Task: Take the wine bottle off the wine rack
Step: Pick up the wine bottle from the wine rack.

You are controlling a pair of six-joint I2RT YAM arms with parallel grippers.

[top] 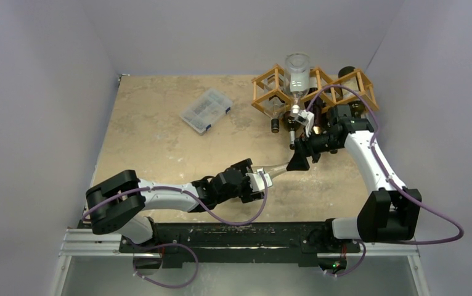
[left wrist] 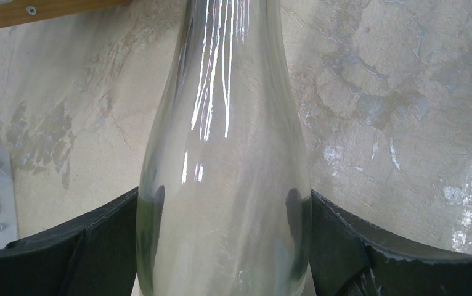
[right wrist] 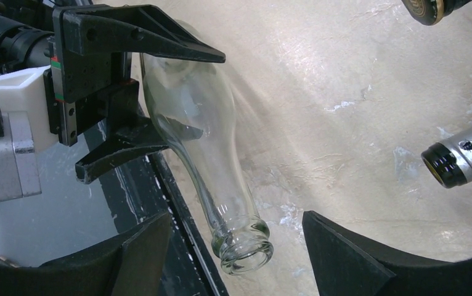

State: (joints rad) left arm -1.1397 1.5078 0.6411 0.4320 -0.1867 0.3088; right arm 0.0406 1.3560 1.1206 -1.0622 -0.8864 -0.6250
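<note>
Clear glass wine bottle (top: 278,169) clamped in my left gripper (top: 264,179) near table (top: 159,142) centre, off the wine rack (top: 269,79) and at its 7 o'clock.
My left arm lies low, stretched from 7 o'clock to centre. Its black fingers (right wrist: 135,28) press both sides of the bottle's round body, and the neck points toward 3 o'clock. My right arm rises from 5 o'clock toward the rack, with the wrist folded toward centre. My right gripper (right wrist: 233,225) faces the bottle mouth, jaws spread wide either side of the neck, not touching it. Bottle is smooth and see-through, with a thick lip and no cap. Rack of light-brown wooden rods sits at 1 o'clock, another clear bottle (top: 297,74) sticking up out of it. Table is beige with a mottled stone look. Plastic compartment box (top: 206,110) sits at 11 o'clock.
</note>
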